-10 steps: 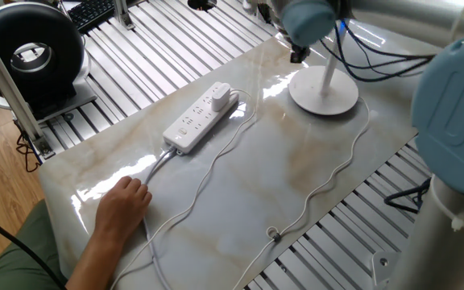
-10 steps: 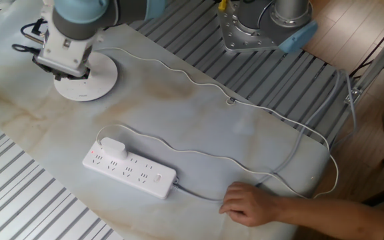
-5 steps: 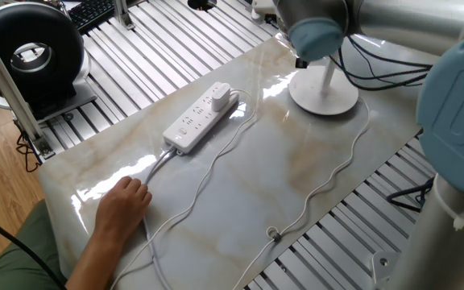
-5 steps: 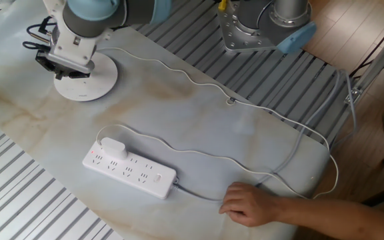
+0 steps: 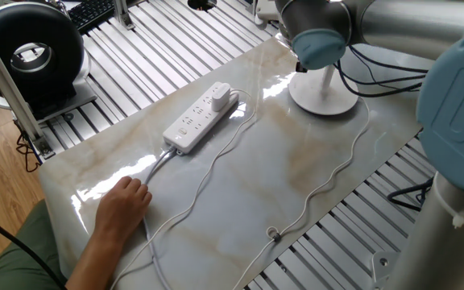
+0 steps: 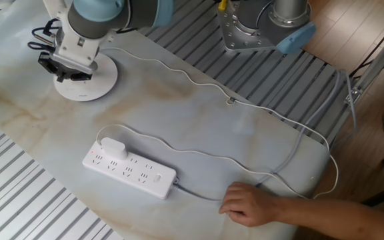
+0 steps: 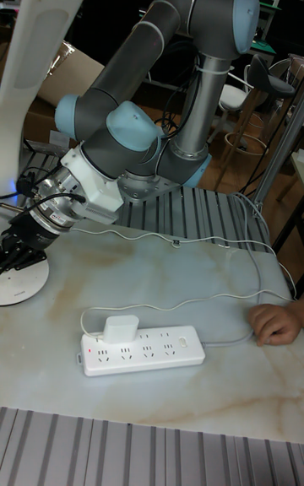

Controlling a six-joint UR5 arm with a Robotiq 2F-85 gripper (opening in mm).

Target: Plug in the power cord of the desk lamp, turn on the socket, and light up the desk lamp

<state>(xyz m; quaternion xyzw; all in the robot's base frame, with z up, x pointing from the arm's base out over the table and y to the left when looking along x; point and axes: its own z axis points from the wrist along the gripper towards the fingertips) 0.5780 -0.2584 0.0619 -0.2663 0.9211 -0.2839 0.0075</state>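
One risk: tool [image 7: 15, 251], jaw state unreadable, hangs over desk lamp [image 6: 85, 80] base; off-centre press could tip lamp, w/ light unlit.

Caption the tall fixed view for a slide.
Gripper over the desk lamp base; plug block seated in the socket.

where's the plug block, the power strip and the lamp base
plug block [image 6: 114, 148], the other fixed view, on its top face
power strip [image 6: 139, 175], the other fixed view, mid row of outlets
lamp base [image 5: 329, 98], one fixed view, bare front part of the disc
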